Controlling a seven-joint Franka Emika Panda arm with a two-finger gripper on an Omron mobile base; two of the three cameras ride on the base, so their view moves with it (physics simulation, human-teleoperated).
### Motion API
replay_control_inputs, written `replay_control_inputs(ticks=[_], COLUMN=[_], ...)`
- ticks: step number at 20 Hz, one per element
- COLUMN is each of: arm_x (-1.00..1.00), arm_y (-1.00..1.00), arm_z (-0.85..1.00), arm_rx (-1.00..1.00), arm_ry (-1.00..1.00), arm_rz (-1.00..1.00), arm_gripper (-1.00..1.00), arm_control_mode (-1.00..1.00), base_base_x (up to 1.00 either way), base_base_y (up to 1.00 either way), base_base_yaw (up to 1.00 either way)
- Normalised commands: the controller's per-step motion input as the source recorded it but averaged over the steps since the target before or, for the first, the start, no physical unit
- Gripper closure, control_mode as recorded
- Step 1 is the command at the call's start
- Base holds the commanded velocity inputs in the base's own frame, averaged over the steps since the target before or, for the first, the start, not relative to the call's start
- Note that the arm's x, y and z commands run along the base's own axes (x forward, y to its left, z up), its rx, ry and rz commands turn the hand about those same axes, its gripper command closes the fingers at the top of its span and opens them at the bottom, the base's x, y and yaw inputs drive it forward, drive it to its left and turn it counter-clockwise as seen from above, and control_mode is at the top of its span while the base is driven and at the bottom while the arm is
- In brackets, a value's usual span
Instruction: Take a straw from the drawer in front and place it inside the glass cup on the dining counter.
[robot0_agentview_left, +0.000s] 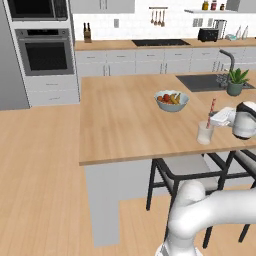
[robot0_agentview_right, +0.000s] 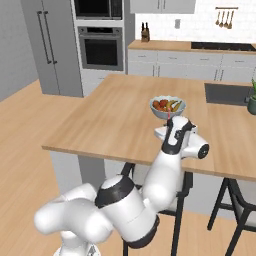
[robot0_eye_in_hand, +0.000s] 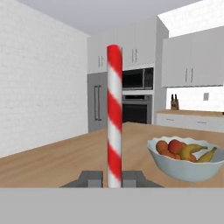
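The red-and-white striped straw (robot0_agentview_left: 211, 112) stands nearly upright with its lower end inside the glass cup (robot0_agentview_left: 205, 133), near the front edge of the wooden dining counter (robot0_agentview_left: 120, 120). My gripper (robot0_agentview_left: 216, 120) reaches in from the right, just above the cup's rim, and is slightly open around the straw. In the hand view the straw (robot0_eye_in_hand: 114, 118) rises between the two dark fingertips, and a gap shows between it and the left fingertip. From the right base view my own arm hides the cup, and just the straw's top (robot0_agentview_right: 169, 118) peeks out. The drawer is out of view.
A fruit bowl (robot0_agentview_left: 171, 100) sits on the counter behind the cup. A sink (robot0_agentview_left: 200, 82) and a potted plant (robot0_agentview_left: 236, 81) lie at the far right. Black-framed stools (robot0_agentview_left: 185, 170) are tucked under the front edge. The oven wall and back counter stand far off.
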Motion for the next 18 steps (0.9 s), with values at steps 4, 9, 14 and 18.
replay_control_inputs(ticks=[4, 9, 14, 18], arm_x=[0.2, 0.12, 0.11, 0.0], arm_y=[-0.02, -0.02, -0.06, -0.13], arm_z=[-0.08, -0.09, -0.12, -0.03], arm_rx=[0.0, 0.0, 0.0, 0.0], arm_ry=[0.0, 0.0, 0.0, 0.0], arm_rz=[0.0, 0.0, 0.0, 0.0], arm_gripper=[1.0, 1.0, 1.0, 1.0], arm_control_mode=[-1.0, -1.0, -1.0, -1.0], base_base_x=[0.0, 0.0, 0.0, 0.0], base_base_y=[0.0, 0.0, 0.0, 0.0], base_base_yaw=[0.0, 0.0, 0.0, 0.0])
